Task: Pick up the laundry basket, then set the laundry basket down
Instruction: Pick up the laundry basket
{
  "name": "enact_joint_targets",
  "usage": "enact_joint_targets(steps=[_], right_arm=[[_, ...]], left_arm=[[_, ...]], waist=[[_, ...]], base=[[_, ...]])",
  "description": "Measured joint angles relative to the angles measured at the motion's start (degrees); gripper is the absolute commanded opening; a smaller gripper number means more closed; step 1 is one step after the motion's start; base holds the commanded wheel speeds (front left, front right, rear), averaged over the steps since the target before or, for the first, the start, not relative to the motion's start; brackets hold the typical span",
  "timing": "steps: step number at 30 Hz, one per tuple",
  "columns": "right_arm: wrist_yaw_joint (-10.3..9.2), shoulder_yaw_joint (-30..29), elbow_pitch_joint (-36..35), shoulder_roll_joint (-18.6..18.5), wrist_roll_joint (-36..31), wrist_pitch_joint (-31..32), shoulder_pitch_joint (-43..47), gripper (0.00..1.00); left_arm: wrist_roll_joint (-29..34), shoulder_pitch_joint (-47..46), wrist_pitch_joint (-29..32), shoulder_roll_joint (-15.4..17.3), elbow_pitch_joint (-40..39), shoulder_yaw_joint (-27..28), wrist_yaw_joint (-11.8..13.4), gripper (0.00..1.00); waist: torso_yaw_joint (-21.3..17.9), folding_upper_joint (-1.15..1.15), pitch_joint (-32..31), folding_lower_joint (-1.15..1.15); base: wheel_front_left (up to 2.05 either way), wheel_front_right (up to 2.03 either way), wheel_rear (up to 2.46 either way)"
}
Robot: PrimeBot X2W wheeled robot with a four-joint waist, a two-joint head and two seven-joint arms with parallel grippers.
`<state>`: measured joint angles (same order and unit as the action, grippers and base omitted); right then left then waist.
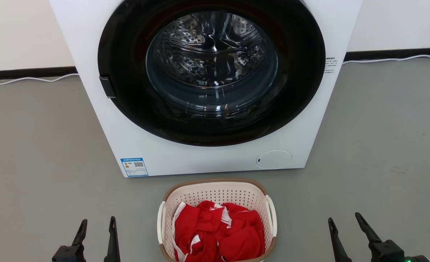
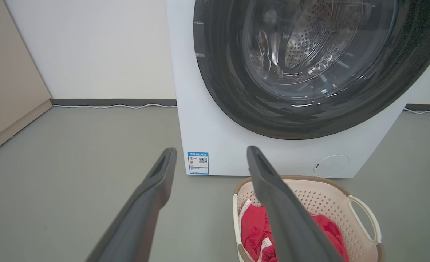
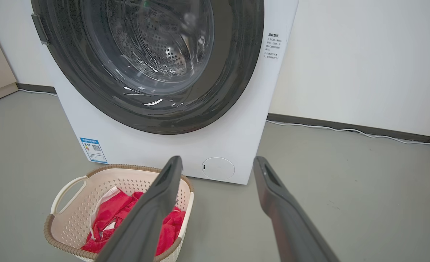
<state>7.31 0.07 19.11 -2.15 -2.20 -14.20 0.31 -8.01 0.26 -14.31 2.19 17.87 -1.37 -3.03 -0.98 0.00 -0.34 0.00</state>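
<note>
Item: small cream-white perforated plastic laundry basket (image 1: 218, 193) with brown woven-look rim, standing on the grey floor (image 1: 36, 145) just before the white front-loading washing machine (image 1: 185, 156), with crumpled red cloth (image 1: 218, 229) inside. Step: pickup not yet begun. Our left hand (image 1: 98, 219) and right hand (image 1: 344, 217) flank it, well apart, fingers spread, empty. Next, we judge: bring each hand inward to a side handle. Open floor on both sides; machine front close behind.

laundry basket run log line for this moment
laundry basket: on floor, untouched | left gripper: open, beside it | right gripper: open, beside it
</note>
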Motion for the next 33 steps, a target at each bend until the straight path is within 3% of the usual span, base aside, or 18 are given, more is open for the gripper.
enact_joint_targets(steps=[12, 19, 33], right_arm=[[0.0, 0.0, 0.14, 0.01, 0.74, -0.01, -0.03, 1.0], [0.0, -0.65, -0.09, -0.01, 1.77, -0.01, -2.86, 1.0], [0.0, -0.76, 3.32, -0.36, 0.75, -0.01, -16.83, 1.0]], left_arm=[[-0.12, 0.0, 0.0, 0.01, -0.02, -0.05, 0.0, 1.0], [-0.48, -1.28, 0.0, 0.02, -0.1, -0.29, 0.0, 1.0], [-2.52, -13.95, -0.02, -0.07, 0.56, -3.87, 0.0, 1.0]], waist=[[-0.04, 0.0, 1.2, 0.0], [-0.01, 0.0, 6.4, 0.0], [0.39, 0.0, 22.43, 0.0]], base=[[0.0, 0.0, 0.0], [0.0, 0.0, 0.0], [0.0, 0.0, 0.0]])
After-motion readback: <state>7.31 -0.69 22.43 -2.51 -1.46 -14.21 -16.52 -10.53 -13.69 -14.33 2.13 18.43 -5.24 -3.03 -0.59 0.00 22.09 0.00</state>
